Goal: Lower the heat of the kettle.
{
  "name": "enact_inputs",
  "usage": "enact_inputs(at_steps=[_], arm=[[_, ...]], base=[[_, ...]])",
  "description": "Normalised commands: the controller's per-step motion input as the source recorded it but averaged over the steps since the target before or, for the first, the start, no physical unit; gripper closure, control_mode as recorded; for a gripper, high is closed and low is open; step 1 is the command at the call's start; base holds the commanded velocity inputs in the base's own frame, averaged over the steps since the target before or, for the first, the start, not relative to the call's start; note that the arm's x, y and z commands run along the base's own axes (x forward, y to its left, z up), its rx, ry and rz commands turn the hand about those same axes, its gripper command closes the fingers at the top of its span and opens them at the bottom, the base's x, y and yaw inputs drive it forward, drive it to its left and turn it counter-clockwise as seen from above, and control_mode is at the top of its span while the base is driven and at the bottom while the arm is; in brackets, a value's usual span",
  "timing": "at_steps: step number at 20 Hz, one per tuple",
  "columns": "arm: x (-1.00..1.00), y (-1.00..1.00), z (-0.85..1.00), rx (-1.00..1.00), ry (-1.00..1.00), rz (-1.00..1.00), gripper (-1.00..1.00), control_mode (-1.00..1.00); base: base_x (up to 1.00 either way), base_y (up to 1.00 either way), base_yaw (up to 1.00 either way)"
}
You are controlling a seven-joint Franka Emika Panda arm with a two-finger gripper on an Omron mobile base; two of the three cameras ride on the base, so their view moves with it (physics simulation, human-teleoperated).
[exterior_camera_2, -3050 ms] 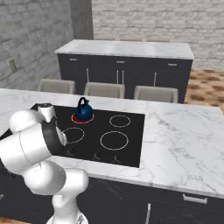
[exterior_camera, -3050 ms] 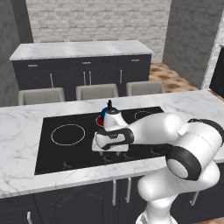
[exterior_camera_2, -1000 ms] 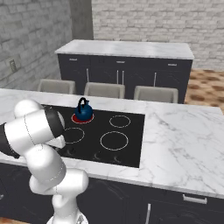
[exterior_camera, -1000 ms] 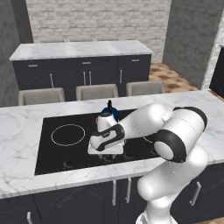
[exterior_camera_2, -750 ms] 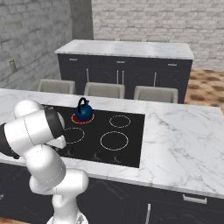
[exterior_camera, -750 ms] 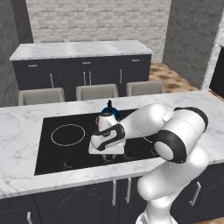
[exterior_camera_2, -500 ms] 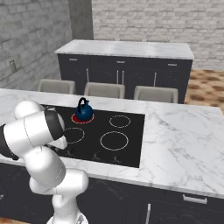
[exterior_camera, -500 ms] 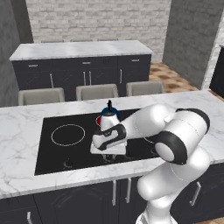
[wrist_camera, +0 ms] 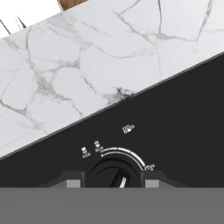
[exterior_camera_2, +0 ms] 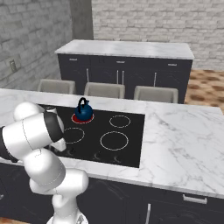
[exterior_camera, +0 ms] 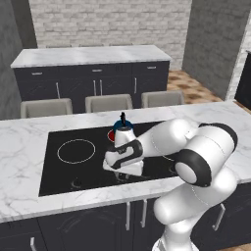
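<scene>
The small dark-blue kettle (exterior_camera_2: 84, 111) stands on the back middle burner, which glows red (exterior_camera_2: 75, 118); in the left base view the kettle (exterior_camera: 122, 126) peeks over my hand. My gripper (exterior_camera: 128, 171) points down at the front edge of the black cooktop (exterior_camera: 59, 172). In the hand view my gripper (wrist_camera: 112, 183) has its two dark fingertips (wrist_camera: 73, 183) pressed against either side of a round black knob (wrist_camera: 113, 173). The knob's white mark points toward the upper right, under a white dial arc (wrist_camera: 127, 153). The gripper is shut on the knob.
Other burner rings (exterior_camera: 76, 150) are unlit. More knobs (exterior_camera_2: 98, 155) line the cooktop's front strip. White marble counter (wrist_camera: 87, 65) surrounds the cooktop. Three grey stools (exterior_camera: 109, 103) stand behind the island, and a dark cabinet run (exterior_camera: 93, 73) lines the back wall.
Since three seconds ago the arm's elbow has swung up and in toward the cooktop while the hand stayed at the knob. Over the last second the hand turned and the arm shifted slightly.
</scene>
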Motion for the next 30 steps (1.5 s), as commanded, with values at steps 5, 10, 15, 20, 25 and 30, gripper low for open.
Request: enact_inputs(at_steps=[5, 10, 15, 20, 25, 30], arm=[[0.0, 0.0, 0.0, 0.0, 0.03, -0.38, 1.0, -1.0], [0.0, 0.0, 0.0, 0.0, 0.02, -0.41, 1.0, -1.0], [0.0, 0.0, -0.01, 0.0, 0.01, -0.42, 1.0, -1.0], [0.0, 0.0, -0.01, 0.0, 0.0, -0.42, 1.0, -1.0], [0.0, 0.0, -0.01, 0.0, 0.02, -0.4, 1.0, -1.0], [0.0, 0.0, -0.01, 0.0, 0.04, -0.39, 1.0, -1.0]], base=[[0.0, 0.0, 0.0], [0.0, 0.0, 0.0], [0.0, 0.0, 0.0], [0.0, 0.0, 0.0], [0.0, 0.0, 0.0], [0.0, 0.0, 0.0]])
